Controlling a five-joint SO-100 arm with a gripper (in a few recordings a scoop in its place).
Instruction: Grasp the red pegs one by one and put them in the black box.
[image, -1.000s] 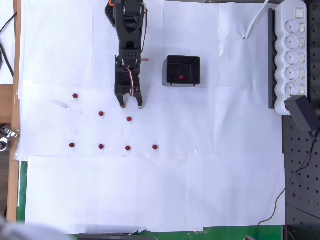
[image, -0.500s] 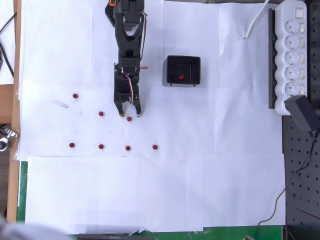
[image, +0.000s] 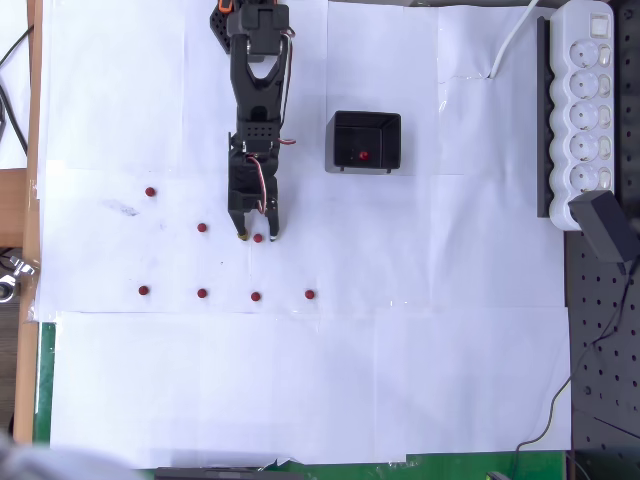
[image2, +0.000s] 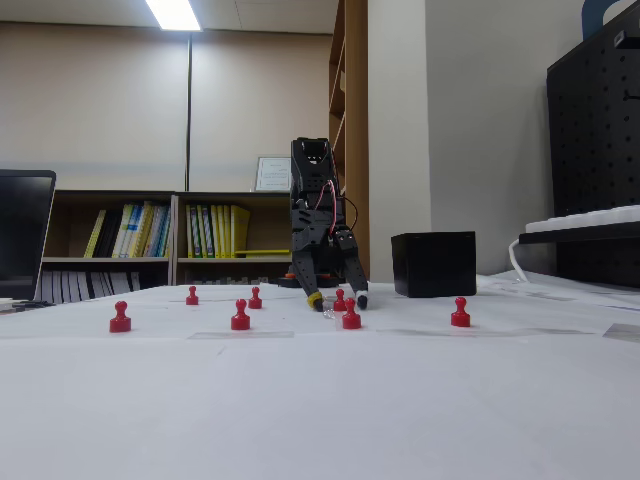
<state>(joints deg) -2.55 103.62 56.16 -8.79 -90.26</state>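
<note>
Looking down from overhead, the bench (image: 300, 390) is papered white, and six red pegs lie loose on it. Furthest left is a peg (image: 150, 191) with another peg (image: 143, 290) at its six o'clock. Next come a peg (image: 202, 227) and, again at six o'clock from it, a peg (image: 202, 293) in the front row. That row carries on rightward with a peg (image: 256, 296) and a peg (image: 309, 294).

The black arm reaches down from twelve o'clock, and its pincer (image: 256, 238) is lowered to the paper with the two fingers parted, a seventh peg (image: 258, 238) sitting between the tips. From the low fixed view the same peg (image2: 339, 297) stands upright between the yellow-tipped and white-tipped fingers, and the fingers do not look closed on it; whether either tip touches it I cannot tell.

At about two o'clock from the pincer sits the black box (image: 364, 142), open-topped, with one peg (image: 363, 156) lying inside on its floor. Far right, along the bench edge, is a white power strip (image: 582, 110).
</note>
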